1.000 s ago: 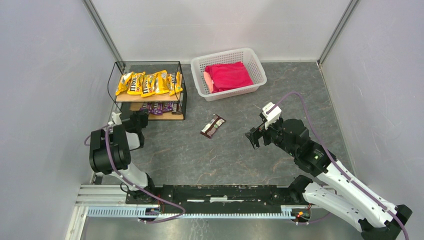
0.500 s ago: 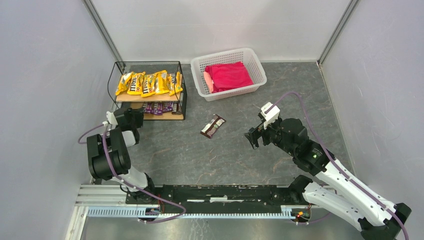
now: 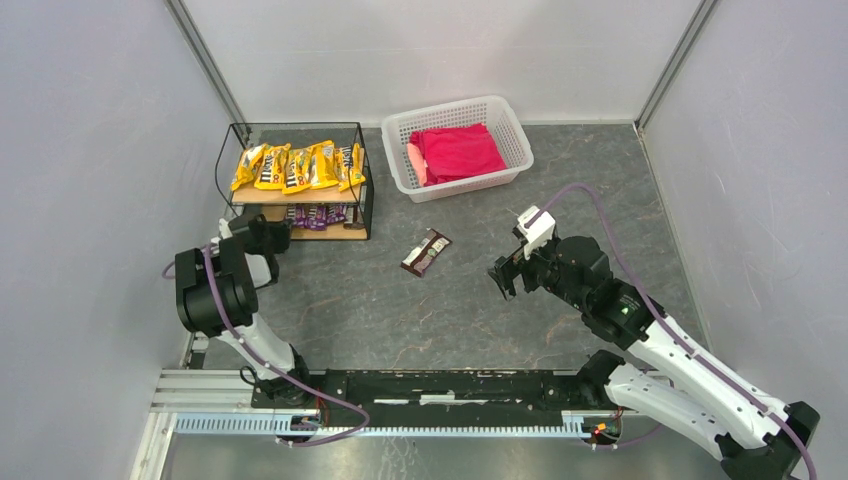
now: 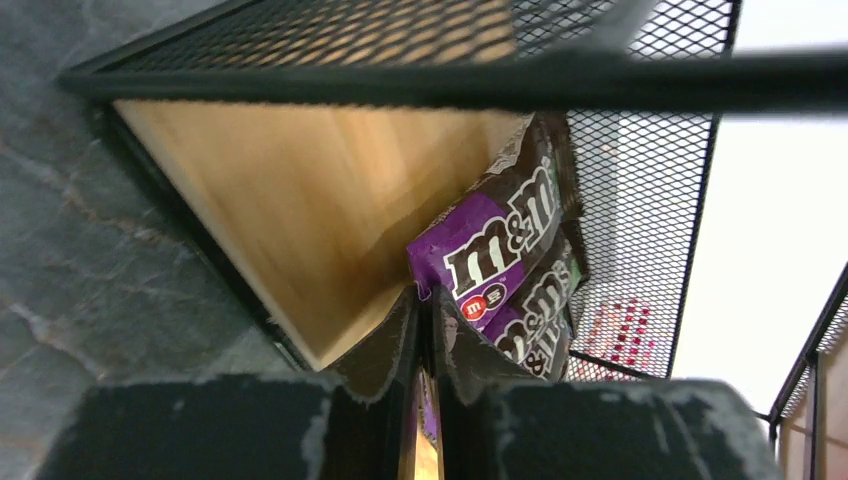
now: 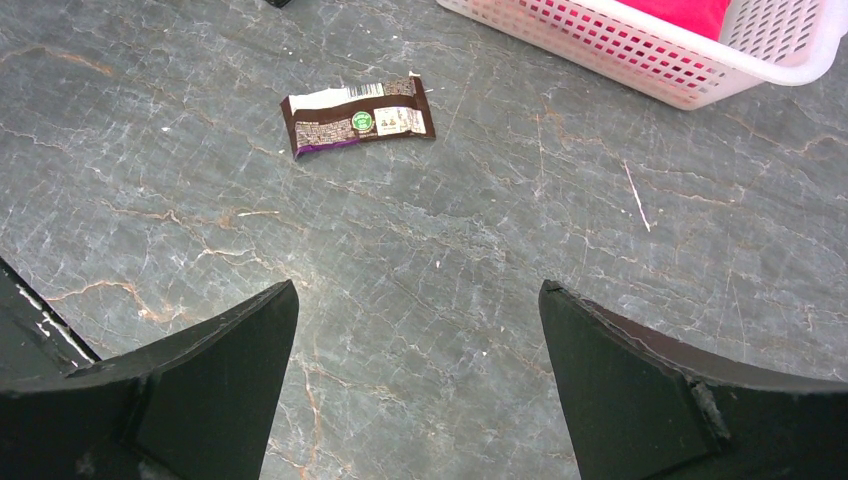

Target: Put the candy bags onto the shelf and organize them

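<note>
The shelf (image 3: 262, 196) stands at the far left, with several yellow candy bags (image 3: 300, 166) on its top board and purple and brown ones (image 3: 318, 213) on the lower board. My left gripper (image 3: 270, 233) is at the shelf's lower front left. In the left wrist view it (image 4: 425, 290) is shut on the corner of a purple candy bag (image 4: 490, 250) lying on the lower board (image 4: 300, 200). One brown bag (image 3: 426, 251) lies loose on the floor. My right gripper (image 3: 497, 275) is open and empty, to the right of it; the right wrist view (image 5: 418, 295) shows that bag (image 5: 358, 125) ahead.
A white perforated basket (image 3: 400, 130) holding a red cloth (image 3: 457, 152) stands at the back centre, and its wall (image 5: 620, 50) shows in the right wrist view. Grey walls enclose the stone-patterned floor on three sides.
My left wrist has swung a little left and turned toward the shelf's lower tier. My right arm has barely moved. The loose bag has not moved.
</note>
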Robot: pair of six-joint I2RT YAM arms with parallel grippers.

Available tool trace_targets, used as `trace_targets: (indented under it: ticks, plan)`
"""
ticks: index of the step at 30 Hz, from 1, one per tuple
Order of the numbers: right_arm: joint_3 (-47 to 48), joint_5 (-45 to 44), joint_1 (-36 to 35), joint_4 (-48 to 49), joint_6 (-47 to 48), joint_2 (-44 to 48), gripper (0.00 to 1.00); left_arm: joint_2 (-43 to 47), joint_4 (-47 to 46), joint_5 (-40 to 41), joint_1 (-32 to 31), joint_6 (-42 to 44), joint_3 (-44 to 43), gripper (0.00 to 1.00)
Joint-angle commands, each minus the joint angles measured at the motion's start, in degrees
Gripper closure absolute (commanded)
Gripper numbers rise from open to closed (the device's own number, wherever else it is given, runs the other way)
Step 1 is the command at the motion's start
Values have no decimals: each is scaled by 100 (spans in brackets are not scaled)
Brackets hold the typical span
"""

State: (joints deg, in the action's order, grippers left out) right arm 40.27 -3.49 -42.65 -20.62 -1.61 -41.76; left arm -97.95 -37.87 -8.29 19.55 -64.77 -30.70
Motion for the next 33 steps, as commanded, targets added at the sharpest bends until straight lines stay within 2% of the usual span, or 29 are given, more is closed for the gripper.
trace_targets:
  ticks: [1, 3, 6, 11, 13, 15, 17, 23, 28, 33]
  plan:
    - [-29, 14, -32, 242, -20, -70, 2, -50, -206, -193, 22, 385, -272, 86]
    - [-20, 57, -29, 256, -35, -133, 2, 92, -51, -129, 22, 485, -266, 81]
    - [-19, 166, -32, 305, -91, -225, 2, 351, 428, -27, 30, 675, -310, 63]
    - [-15, 334, -26, 397, -163, -458, 2, 1029, 1170, 66, 66, 666, -141, 39]
    - [-10, 336, -28, 408, -220, -600, 2, 1333, 1735, 184, 68, 670, -115, 16]
    - [-11, 339, -32, 433, -266, -766, 2, 1643, 2327, 254, 75, 702, -102, 5]
    - [-6, 504, -25, 461, -314, -936, 2, 1989, 2946, 226, 69, 724, -56, 1]
    - [153, 788, -32, 579, -462, -1558, 2, 3302, 4147, 276, 68, 727, 347, 0]
    - [369, 971, -30, 866, -692, -2276, 2, 4166, 4612, -149, 67, 773, 775, 0]
    - [831, 1124, -33, 1189, -1694, -3244, 2, 4680, 4888, -776, 65, 1274, 829, 0]
